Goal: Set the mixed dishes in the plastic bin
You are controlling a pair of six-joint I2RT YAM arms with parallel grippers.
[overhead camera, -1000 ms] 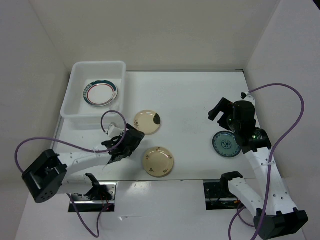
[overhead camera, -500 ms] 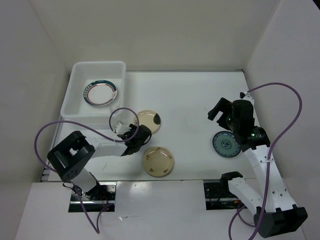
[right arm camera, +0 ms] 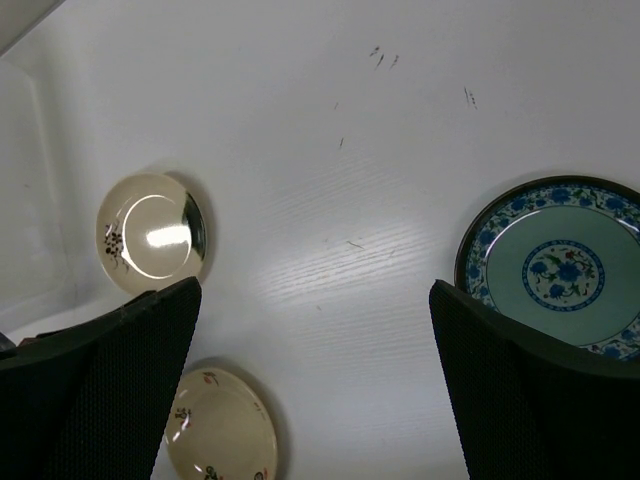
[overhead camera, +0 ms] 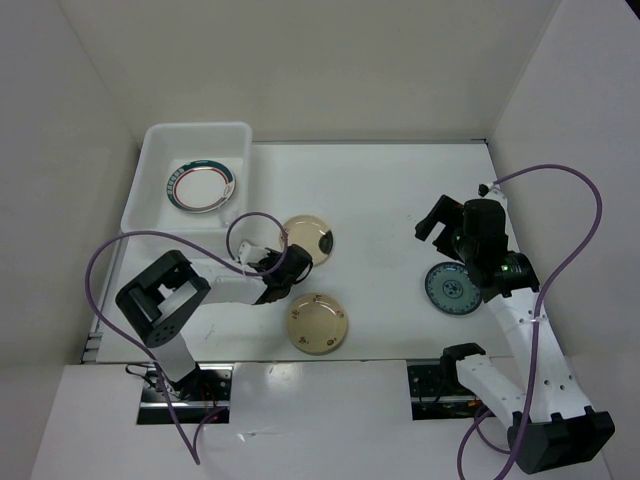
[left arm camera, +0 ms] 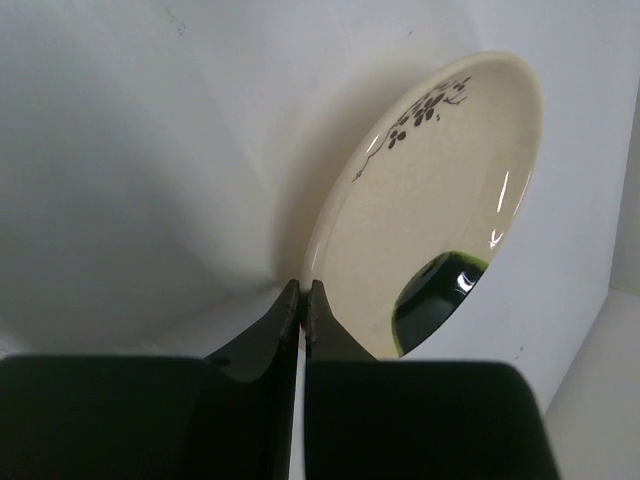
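Note:
My left gripper (overhead camera: pixel 287 262) (left arm camera: pixel 302 292) is shut on the near rim of a cream plate (overhead camera: pixel 307 238) (left arm camera: pixel 440 200) with a dark green patch and a black sprig; the plate looks tipped up off the table. A second cream plate (overhead camera: pixel 317 323) (right arm camera: pixel 220 435) lies flat just in front of it. The teal patterned plate (overhead camera: pixel 452 290) (right arm camera: pixel 560 270) lies at the right, under my right gripper (overhead camera: pixel 455 238) (right arm camera: pixel 320 400), which hangs open above the table with nothing in it. The plastic bin (overhead camera: pixel 147 170) stands at the back left with a red-ringed plate (overhead camera: pixel 202 186) inside.
White walls close in the table on the left, back and right. A purple cable (overhead camera: pixel 165 240) loops over the left arm in front of the bin. Another purple cable (overhead camera: pixel 590 230) arcs beside the right arm.
My left arm has reached forward to the green-patched cream plate and its jaws have closed on the plate's rim, nudging it slightly right and tilting it. The right arm has not moved.

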